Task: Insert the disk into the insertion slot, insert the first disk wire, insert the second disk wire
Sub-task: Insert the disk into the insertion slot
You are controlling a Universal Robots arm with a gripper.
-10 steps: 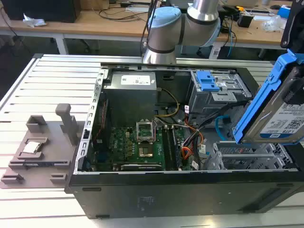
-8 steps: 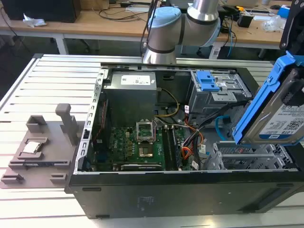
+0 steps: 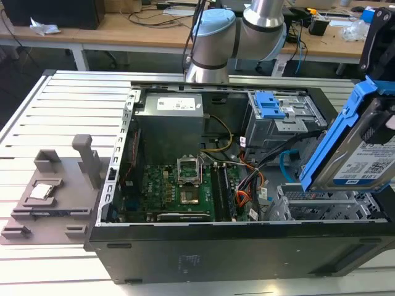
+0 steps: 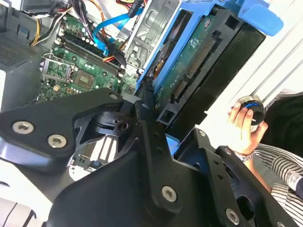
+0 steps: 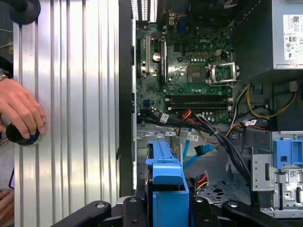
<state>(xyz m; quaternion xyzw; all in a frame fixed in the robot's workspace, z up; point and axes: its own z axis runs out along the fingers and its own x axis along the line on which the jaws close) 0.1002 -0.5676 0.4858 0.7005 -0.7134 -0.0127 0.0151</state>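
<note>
Gripping the disk (image 3: 363,155) tight, your tool (image 5: 166,209) holds it tilted above the insertion slot (image 3: 321,206); a hand (image 5: 21,111) rests on the bench (image 5: 80,118) beside the tool.

**Disk Poised Over the Case's Corner**

An open computer case (image 3: 216,246) lies on the desk (image 3: 37,123), a fixture block (image 3: 55,197) beside it on the exterior view's left. Inside, the motherboard (image 3: 179,191) covers the floor. Behind it stand the power supply (image 3: 170,111) and, toward the exterior view's right, a latched drive cage (image 3: 278,117). The insertion slot (image 3: 321,206) fills the near corner on that side — the disk (image 3: 358,154) hangs tilted above it, clamped in the hand (image 5: 165,213). The first disk wire (image 5: 202,180) and second disk wire (image 5: 194,158) lie between motherboard and slot.
</note>
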